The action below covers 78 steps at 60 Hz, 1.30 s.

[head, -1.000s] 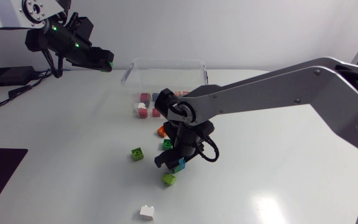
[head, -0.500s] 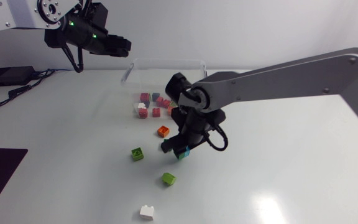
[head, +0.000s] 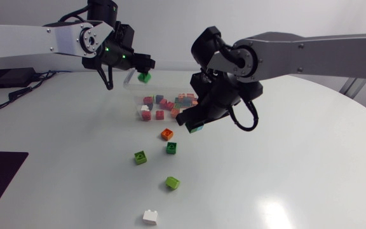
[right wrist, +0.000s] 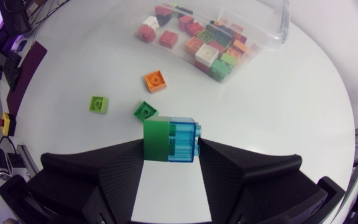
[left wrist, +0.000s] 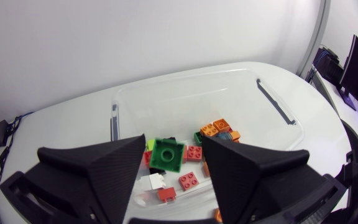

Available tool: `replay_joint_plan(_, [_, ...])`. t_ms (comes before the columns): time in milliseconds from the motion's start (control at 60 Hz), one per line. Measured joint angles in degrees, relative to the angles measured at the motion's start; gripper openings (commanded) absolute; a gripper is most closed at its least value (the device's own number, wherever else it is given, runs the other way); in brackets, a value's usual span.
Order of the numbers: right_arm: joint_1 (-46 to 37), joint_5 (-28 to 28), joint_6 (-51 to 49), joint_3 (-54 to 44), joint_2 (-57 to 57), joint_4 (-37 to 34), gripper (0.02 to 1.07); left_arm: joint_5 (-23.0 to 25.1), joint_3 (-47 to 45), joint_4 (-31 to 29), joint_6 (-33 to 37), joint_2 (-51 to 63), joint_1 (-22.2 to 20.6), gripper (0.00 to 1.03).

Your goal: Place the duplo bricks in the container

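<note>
My left gripper (head: 143, 71) hangs open over the clear container (head: 164, 84). A green brick (head: 145, 77) sits loose in the gap between its fingers. In the left wrist view that green brick (left wrist: 166, 155) lies against one finger, clear of the other, above the container (left wrist: 185, 84) and the several bricks in it. My right gripper (head: 194, 125) is shut on a joined green-and-blue brick (head: 196, 128), raised above the table just in front of the container. In the right wrist view the brick (right wrist: 169, 142) is clamped between both fingers.
Loose on the table in front of the container lie an orange brick (head: 167, 134), a dark green brick (head: 171, 148), two lime bricks (head: 140, 157) (head: 173, 183) and a white brick (head: 150, 217). My right arm crosses above the container's right end.
My left gripper swung right to above the container and opened around the green brick. My right gripper closed on the green-and-blue brick, lifted it off the table and carried it toward the container.
</note>
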Motion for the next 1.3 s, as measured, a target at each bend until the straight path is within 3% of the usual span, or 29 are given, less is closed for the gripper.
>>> replay_joint_plan(67, [-0.7, 0.2, 0.0, 1.1, -1.0, 0.7, 0.38, 0.0, -3.9, 3.0, 0.5, -1.5, -0.3, 0.97])
replay_joint_plan(233, [-1.7, 0.2, -0.7, 3.3, -2.1, 2.9, 0.38, 0.2, -12.8, 4.0, 3.1, -10.8, 0.0, 0.97])
replay_joint_plan(417, [-2.6, 0.2, -0.9, 7.4, -2.1, 5.9, 0.38, 5.5, -21.2, 4.5, 7.5, -24.2, 1.4, 0.97])
replay_joint_plan(583, [-3.6, 0.4, -0.8, 10.0, -1.2, 9.4, 0.38, 10.2, -29.5, 1.0, 14.3, -32.3, 1.4, 0.96])
replay_joint_plan(900, [-4.7, 1.9, -0.8, 10.3, 1.9, 18.1, 0.38, 13.6, -39.8, -6.1, 28.1, -34.4, -1.7, 0.94])
replay_joint_plan(1300, [-7.0, 3.4, -0.8, 10.6, 6.3, 28.5, 0.38, 12.9, -41.4, -9.5, 36.5, -29.0, -3.6, 0.94])
